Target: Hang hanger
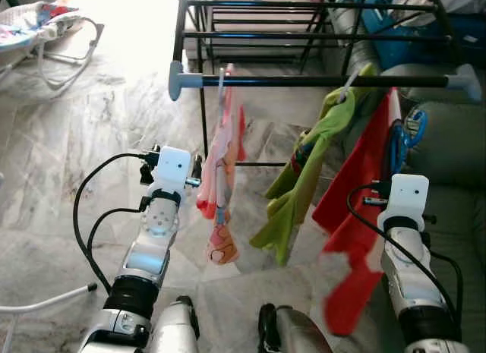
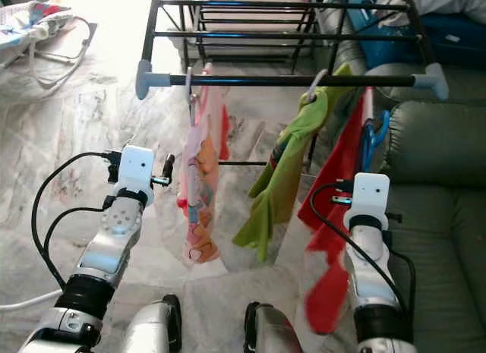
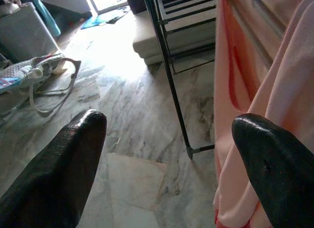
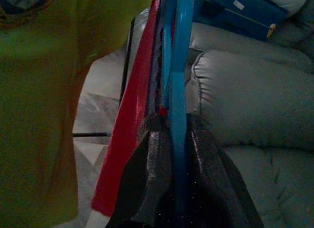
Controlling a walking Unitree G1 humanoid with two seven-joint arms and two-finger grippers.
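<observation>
Head views: a black drying rack (image 1: 319,80) stands on a marbled floor (image 1: 91,125), its near rail ending in grey end caps; two garments hang along that rail. Nearest the rail's left cap, a pink garment (image 1: 220,178) on a white hook; toward the rail's middle, a green garment (image 1: 304,171), also on a white hook; toward the rail's right cap, a red garment (image 1: 357,209) on a blue hanger (image 1: 402,140), the hanger's top just below the rail; whether its hook is over the rail cannot be told here. Left arm raised below the rail's left end, its white wrist block beside the pink garment; right arm raised below the rail's right end, its wrist block directly under the blue hanger. A grey sofa (image 2: 440,156) sits beyond the rail's right cap; a baby bouncer (image 1: 45,34) lies well apart from the rack, off past its left end.

Left wrist view: left gripper (image 3: 169,154) spread wide, fingers (image 3: 68,169) far apart with nothing between them; pink garment just beside one finger, possibly brushing it; a black leg of the rack stands on the floor ahead.

Right wrist view: right gripper (image 4: 177,154) closed tight on the blue hanger's bar, fingers (image 4: 147,174) pressed to either side of it; red garment hanging from the hanger on the rack side, green garment beyond it, sofa cushions behind.
</observation>
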